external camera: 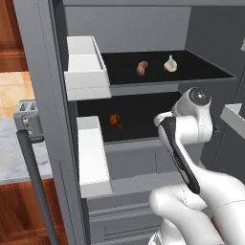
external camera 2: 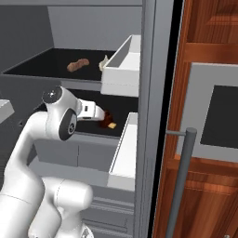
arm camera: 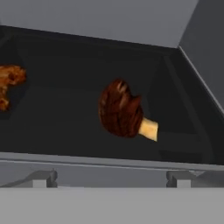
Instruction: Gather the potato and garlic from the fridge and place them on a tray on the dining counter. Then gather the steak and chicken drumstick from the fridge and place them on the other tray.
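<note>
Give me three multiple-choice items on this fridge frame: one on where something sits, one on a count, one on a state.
1. Where does the garlic sit?
A. upper shelf, beside the potato
B. lower shelf
C. bottom drawer

2. How many food items lie on the upper shelf?
A. one
B. two
C. four

3. What state is the gripper in?
A. shut on the drumstick
B. shut on nothing
C. open, holding nothing

Answers:
1 A: the left base view shows the white bulb on the upper shelf, right of the brown potato.
2 B: only potato and garlic lie there.
3 C: in the hand view the finger tips stand wide apart at the shelf's front edge, with the chicken drumstick farther in, untouched.
</note>
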